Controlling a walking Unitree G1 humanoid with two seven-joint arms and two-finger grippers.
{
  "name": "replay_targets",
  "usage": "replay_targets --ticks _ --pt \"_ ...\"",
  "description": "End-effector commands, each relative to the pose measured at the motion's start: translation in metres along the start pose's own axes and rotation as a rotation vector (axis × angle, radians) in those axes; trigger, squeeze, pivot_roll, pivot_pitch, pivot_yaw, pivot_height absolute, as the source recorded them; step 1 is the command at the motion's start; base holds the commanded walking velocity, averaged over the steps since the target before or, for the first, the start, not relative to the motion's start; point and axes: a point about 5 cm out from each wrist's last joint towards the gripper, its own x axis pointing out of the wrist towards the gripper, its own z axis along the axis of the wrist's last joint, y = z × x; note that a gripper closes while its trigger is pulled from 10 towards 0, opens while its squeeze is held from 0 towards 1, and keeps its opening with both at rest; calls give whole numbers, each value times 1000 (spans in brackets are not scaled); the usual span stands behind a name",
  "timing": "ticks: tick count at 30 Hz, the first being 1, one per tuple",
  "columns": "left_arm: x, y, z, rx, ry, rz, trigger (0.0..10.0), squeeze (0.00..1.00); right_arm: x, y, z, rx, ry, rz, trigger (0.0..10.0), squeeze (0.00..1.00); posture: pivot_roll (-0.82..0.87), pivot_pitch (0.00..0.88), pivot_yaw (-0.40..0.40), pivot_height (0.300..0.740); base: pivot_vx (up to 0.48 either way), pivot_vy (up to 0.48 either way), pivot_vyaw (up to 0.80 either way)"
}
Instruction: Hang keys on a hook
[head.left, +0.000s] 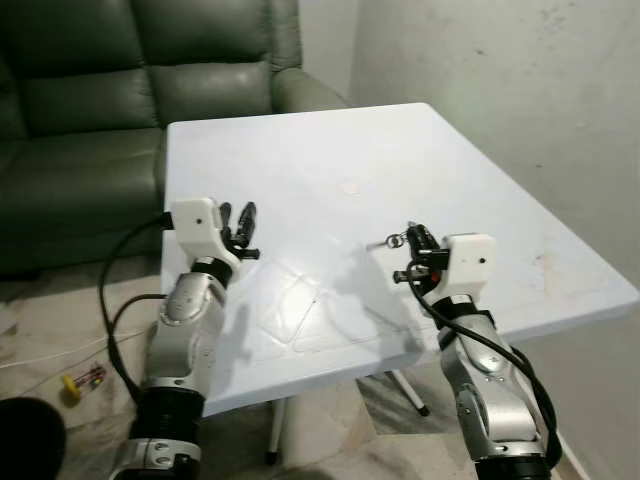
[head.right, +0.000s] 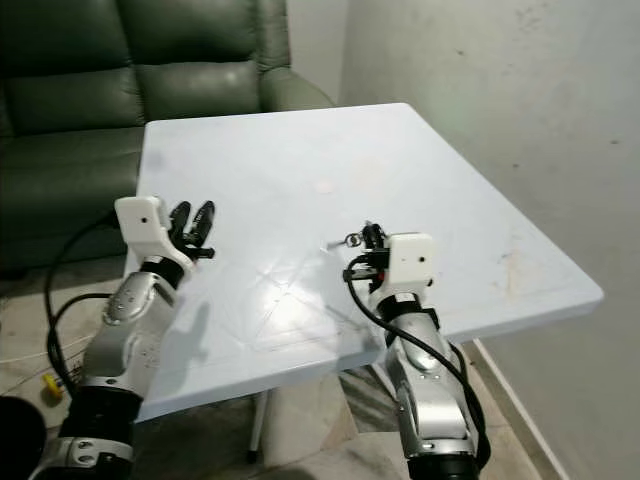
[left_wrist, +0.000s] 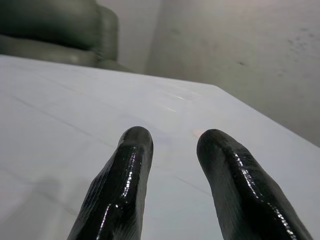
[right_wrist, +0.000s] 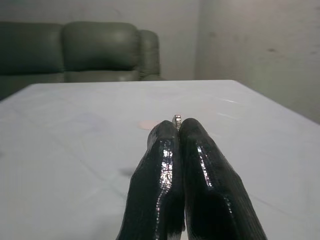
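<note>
The right gripper (head.left: 412, 238) is hovering low over the white square plastic table (head.left: 480, 170), its two black fingers pressed together on a small silver metal key ring (head.left: 396, 240) that is sticking out just past their tips toward the robot's left. Beyond the tips a faint pink round spot (right_wrist: 148, 124) is showing on the tabletop. The left gripper (head.left: 240, 222) is hanging above the table's left edge with its fingers (left_wrist: 122, 185) spread apart, holding nothing. A dark green leather sofa (head.left: 90, 120) is standing beyond it.
</note>
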Motion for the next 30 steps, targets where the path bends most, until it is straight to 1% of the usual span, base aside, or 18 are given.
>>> replay_targets --ticks 1,10,13,15,16,17,18,20,22,24,25,27,29,30 --pt "1 1 3 1 0 8 10000 0 0 0 1 3 -2 0 10000 0 116 0 -40 740 0 0 -644" --pt "-1 -1 4 16 -11 10 10000 0 3 1 2 8 -1 1 10000 0 124 0 -44 740 0 0 -640" --pt "-2 -2 6 34 -24 6 10000 0 4 0 2 9 -2 -1 10000 0 130 0 -46 740 0 0 -638" --pt "-2 -1 7 69 -28 1 10000 0 4 1 3 10 -3 -3 10000 0 133 0 -46 740 0 0 -644" --pt "-3 -4 6 49 -21 -37 10000 0 4 1 2 11 -2 -5 10000 0 133 0 -46 740 0 0 -638" --pt "-4 -5 7 43 -30 -48 10000 0 4 1 2 11 -3 -5 10000 0 133 0 -46 740 0 0 -644" --pt "-4 -5 7 43 -30 -48 10000 0 4 1 2 11 -3 -5 10000 0 133 0 -46 740 0 0 -644" --pt "-5 -4 6 59 -16 -27 10000 0 4 1 3 11 -3 -5 10000 0 134 0 -46 740 0 -461 -638" --pt "-5 -5 6 22 -19 -29 10000 0 4 2 2 10 -1 -5 10000 0 134 0 -47 740 171 -358 -641" --pt "-5 -5 5 20 -20 -30 10000 0 4 2 2 10 0 -4 10000 0 134 0 -47 740 341 -292 -644" --pt "-4 -4 5 -3 -14 -2 10000 0 4 1 3 9 1 -5 10000 0 134 0 -49 740 0 0 -638" --pt "-4 -3 4 -52 -8 15 10000 0 4 1 3 8 2 -5 10000 0 134 0 -48 740 0 0 -644" --pt "-4 -1 2 -17 9 44 10000 0 4 -1 3 4 2 -10 10000 0 132 0 -47 740 0 0 -641" --pt "-4 -1 2 -17 9 44 10000 0 4 -1 3 4 2 -10 10000 0 132 0 -47 740 0 0 -638"
